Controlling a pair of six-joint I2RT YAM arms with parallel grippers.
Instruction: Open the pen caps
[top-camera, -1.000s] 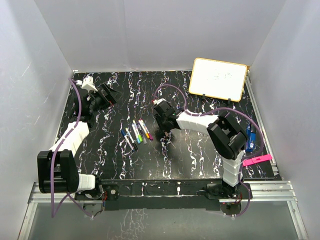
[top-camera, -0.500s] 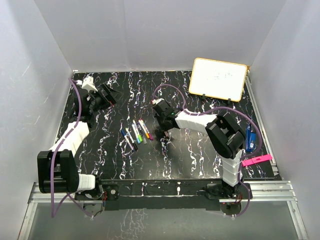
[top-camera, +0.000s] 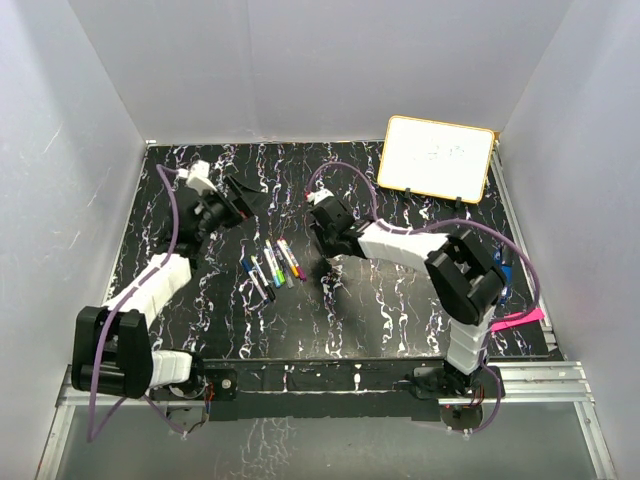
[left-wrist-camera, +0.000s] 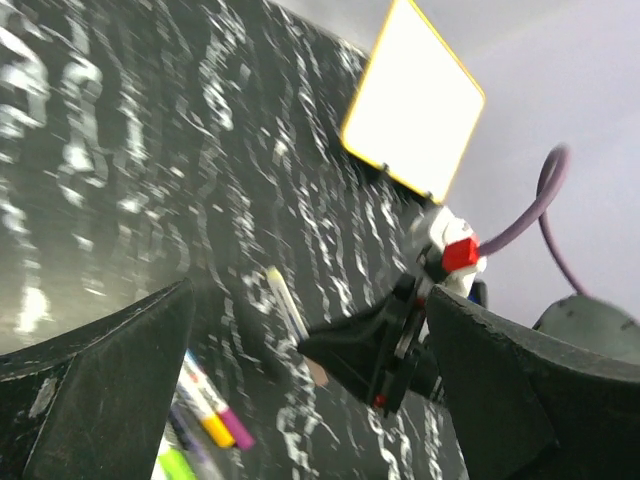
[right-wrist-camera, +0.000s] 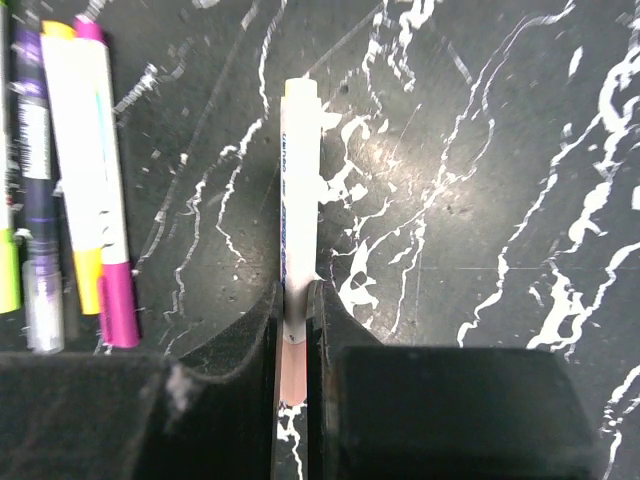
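Observation:
Several pens (top-camera: 272, 265) lie side by side mid-table, white barrels with coloured pen caps (right-wrist-camera: 118, 300). One more pen (right-wrist-camera: 298, 180) lies apart to their right. My right gripper (right-wrist-camera: 296, 295) is shut on it at the capped end, and its peach cap (right-wrist-camera: 292, 370) sits between the jaws. In the top view this right gripper (top-camera: 330, 250) points down just right of the row. My left gripper (top-camera: 245, 200) hovers behind and left of the pens, open and empty. Its view shows the gripped pen (left-wrist-camera: 285, 305) and both wide-spread fingers (left-wrist-camera: 100, 390).
A yellow-framed whiteboard (top-camera: 436, 157) stands at the back right. A pink strip (top-camera: 518, 320) and a blue object (top-camera: 503, 272) lie at the right edge, partly behind the right arm. White walls enclose the table.
My right jaws have closed onto the lone pen. The left arm has swung right from the back-left corner toward the pens, still open.

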